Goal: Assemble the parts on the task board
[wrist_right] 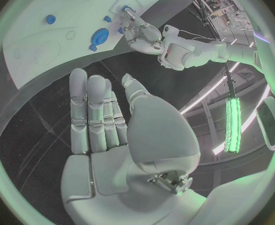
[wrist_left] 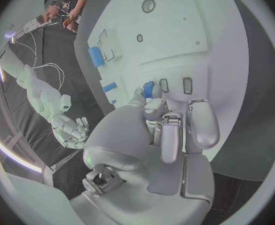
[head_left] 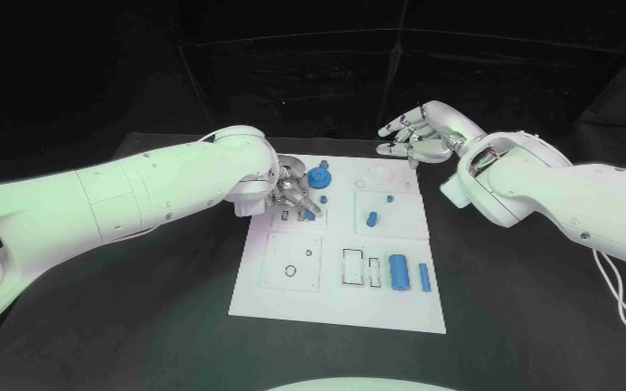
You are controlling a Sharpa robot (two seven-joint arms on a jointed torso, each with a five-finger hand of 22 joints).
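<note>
The left hand (head_left: pixel 289 194) is hovering low over the upper left part of the task board (head_left: pixel 342 314), its fingers curling down around a small blue part (head_left: pixel 308 214) that is sitting right beneath the fingertips. In the left wrist view the same blue part (wrist_left: pixel 149 89) is peeking out just past the fingers (wrist_left: pixel 200 122), and it seems to be pinched between thumb and finger, though the hand is hiding too much of the contact to be sure. The part is lying directly under this hand, so the left arm is clearly the nearer one. The right hand (head_left: pixel 418 139) is hanging beyond the board's far right corner, well apart from it, fingers straight and held side by side, gripping nothing.

Just beside the left hand, toward the board's far edge, a round blue disc (head_left: pixel 319 179) with a raised centre is resting on the board. A short blue peg (head_left: pixel 372 219) is standing upright near the board's middle. Nearer the robot, a blue cylinder (head_left: pixel 399 272) and a slimmer blue bar (head_left: pixel 424 276) are lying parallel, side by side but not touching, long axes pointing away from the robot. The board is sitting flat on the black counter (head_left: pixel 156 319).
</note>
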